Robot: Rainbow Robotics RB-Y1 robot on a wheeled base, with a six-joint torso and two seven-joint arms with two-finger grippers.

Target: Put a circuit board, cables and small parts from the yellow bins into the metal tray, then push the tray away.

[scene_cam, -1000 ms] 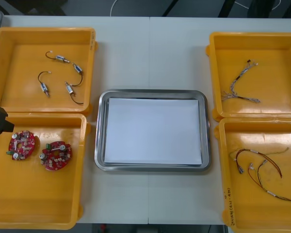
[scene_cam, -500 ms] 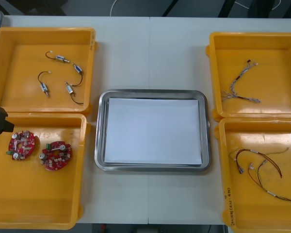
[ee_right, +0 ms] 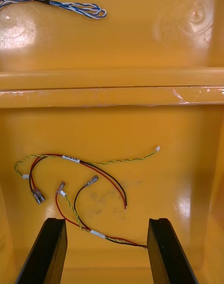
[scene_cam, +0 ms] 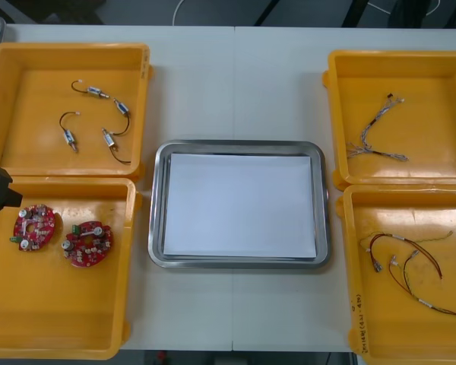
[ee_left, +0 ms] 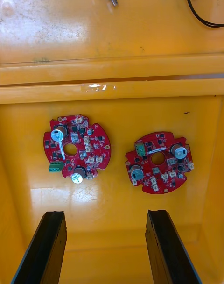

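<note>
**Over the bins, both claws wide open and nothing has budged**

On the desk point(scene_cam: 235, 84) it's basically a freeze frame, folks. Compared with a second ago I can't spot anything that has shifted. All four yellow bins point(scene_cam: 30, 319) have the same layout, and the metal tray point(scene_cam: 156, 205) between them has the same bare white inside.

The left claw point(ee_left: 105, 214) hangs over the near bin on the robot's left, spread wide with nothing in it. The two circuit boards point(ee_left: 77, 146) lie flat on the bin floor just beyond its fingertips. They sit side by side, apart from each other, and neither is between the fingers. The small metal parts point(scene_cam: 99, 93) with their black leads sit in the far bin on that side.

It's the same story for the right claw point(ee_right: 106, 221) over the near bin on the right: fingers well apart, gripping nothing. The red and yellow cables point(ee_right: 70, 158) sprawl loose on the floor ahead of it. One strand trails in between the fingers towards one of them, but it looks to be lying on the bin floor, not pinched. The blue and white cable point(ee_right: 70, 6) is in the far bin, past the two rims.

My read is that no change plus a bare tray means the task is right at the start, with nothing loaded and the push a long way off. Both claws look lined up for a first pick. The boards lie flat, so catching an edge could be fiddly. The cables overlap, so lifting one may drag up its neighbour.
</note>
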